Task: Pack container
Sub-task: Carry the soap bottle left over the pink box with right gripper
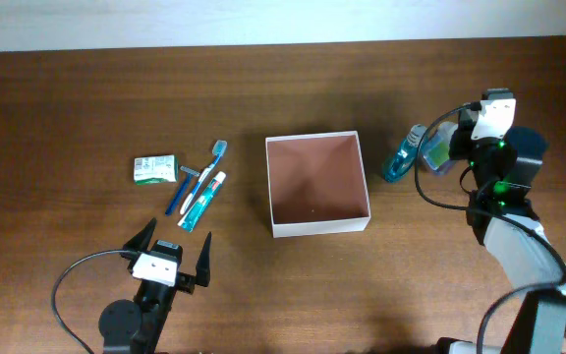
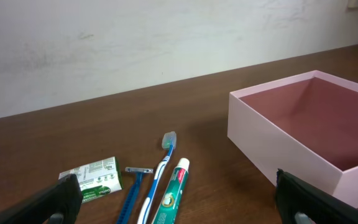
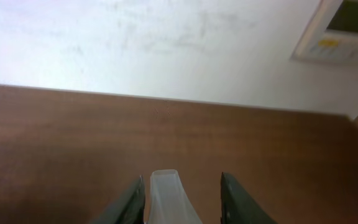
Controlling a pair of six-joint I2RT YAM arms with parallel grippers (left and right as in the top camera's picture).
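Note:
The container (image 1: 320,228), a shallow square box with white walls and a reddish-brown inside, sits open at the table's middle and shows at the right of the left wrist view (image 2: 272,140). My left gripper (image 1: 175,258) is open and empty near the front edge, short of the toiletries (image 2: 176,186). My right gripper (image 1: 442,147) is right of the container, partly closed around a translucent clear-and-green bottle (image 1: 437,151). In the right wrist view that bottle (image 3: 165,196) rests against the left finger with a gap to the right finger (image 3: 182,186).
A green-and-white soap packet (image 1: 153,169), a blue razor (image 1: 185,187), a blue toothbrush (image 1: 207,169) and a toothpaste tube (image 1: 202,202) lie left of the container. A blue bottle (image 1: 401,157) lies between the container and my right gripper.

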